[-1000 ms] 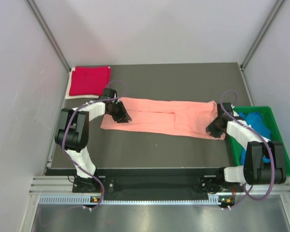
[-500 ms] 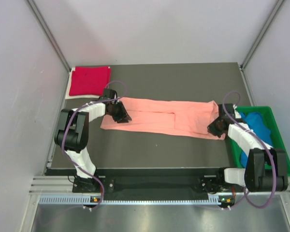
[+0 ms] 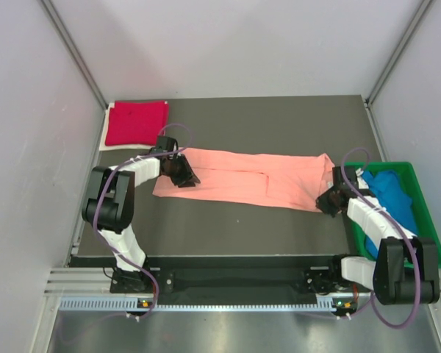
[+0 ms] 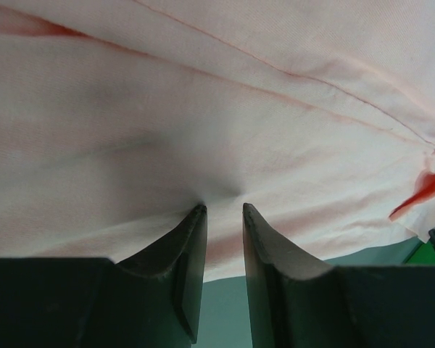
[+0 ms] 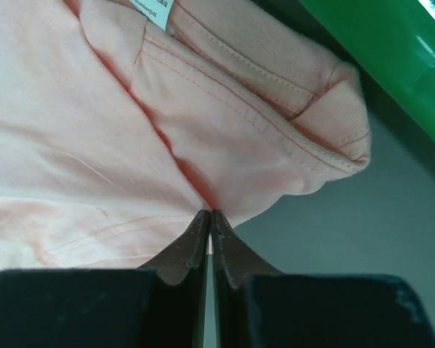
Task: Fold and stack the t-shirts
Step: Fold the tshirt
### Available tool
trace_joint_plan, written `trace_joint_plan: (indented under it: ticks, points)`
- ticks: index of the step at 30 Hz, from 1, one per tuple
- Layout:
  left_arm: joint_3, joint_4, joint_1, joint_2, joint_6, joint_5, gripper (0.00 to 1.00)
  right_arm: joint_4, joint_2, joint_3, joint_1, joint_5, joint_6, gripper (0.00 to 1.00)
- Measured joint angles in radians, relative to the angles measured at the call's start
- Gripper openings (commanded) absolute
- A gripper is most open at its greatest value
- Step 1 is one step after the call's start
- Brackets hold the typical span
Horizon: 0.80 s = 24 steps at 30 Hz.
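The salmon-pink t-shirt (image 3: 242,179) is folded into a long, narrow strip running left to right across the dark table (image 3: 279,125). It's mostly flat, with a seam line down the middle and a bit of rumpling at the right end, where the collar and a white label (image 5: 156,11) show up in my right wrist view. That end sits just beside the green tray (image 3: 429,222), which has the blue t-shirt (image 3: 392,193) bunched up in it. The crimson-red t-shirt (image 3: 136,123) is folded square in the far left corner, close to the pink one's left end.

I've got one gripper at each end of the strip. My left gripper (image 4: 221,210) is at the left end, fingers nearly together with just a narrow gap, and the cloth puckers right at the tips. My right gripper (image 5: 210,214) is at the collar end, fingers pressed tight together and pinching the fabric's edge just above the bare table.
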Motion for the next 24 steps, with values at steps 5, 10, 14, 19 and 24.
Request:
trace_joint_plan:
  ticks: [5,10,14,19,24]
  points:
    - [-0.003,0.003,0.0,-0.004,-0.007,-0.003,0.33,-0.044,-0.004,0.035,0.0,0.018,-0.011,0.34]
    - [0.015,-0.026,-0.004,-0.011,-0.01,-0.029,0.34,-0.116,0.006,0.19,-0.023,0.062,-0.093,0.47]
    - [0.102,-0.075,0.0,-0.01,0.003,-0.079,0.34,-0.079,0.125,0.383,-0.089,0.037,-0.243,0.48]
    - [0.282,-0.075,0.016,0.047,0.008,-0.104,0.34,-0.026,0.381,0.621,-0.134,-0.08,-0.426,0.47]
    - [0.403,-0.077,0.05,0.167,0.026,-0.119,0.34,0.01,0.571,0.716,-0.158,-0.213,-0.55,0.47]
